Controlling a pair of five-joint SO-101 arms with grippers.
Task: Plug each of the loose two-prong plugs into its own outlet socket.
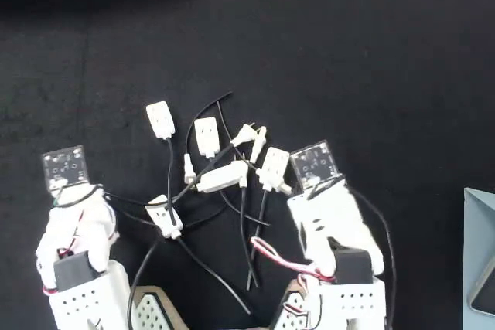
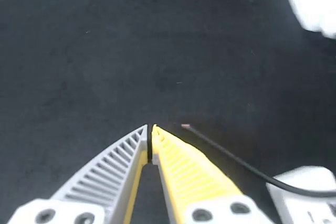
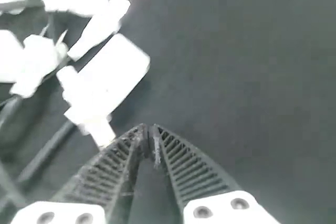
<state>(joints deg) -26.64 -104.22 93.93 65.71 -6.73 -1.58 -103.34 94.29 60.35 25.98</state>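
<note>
Several white sockets and two-prong plugs on black cords lie tangled mid-table. One socket [image 1: 160,119] lies far left, another [image 1: 206,135] beside it, and a third [image 1: 165,216] nearer the arms. Two loose plugs [image 1: 252,137] lie together, prongs outward. My right gripper [image 3: 150,132] is shut and empty, just short of a socket [image 3: 116,69] that seems to have a plug [image 3: 84,109] against it; this socket [image 1: 273,166] lies beside the right arm's wrist. My left gripper [image 2: 150,129] is shut on nothing over bare cloth, with a cord [image 2: 231,156] and a socket [image 2: 307,192] off to one side.
A long white plug-and-socket piece [image 1: 223,177] and a small plug [image 1: 189,168] lie among crossing cords [image 1: 244,222]. A grey-blue box [image 1: 481,253] stands at the right edge. The black cloth [image 1: 348,59] stretches bare toward the back.
</note>
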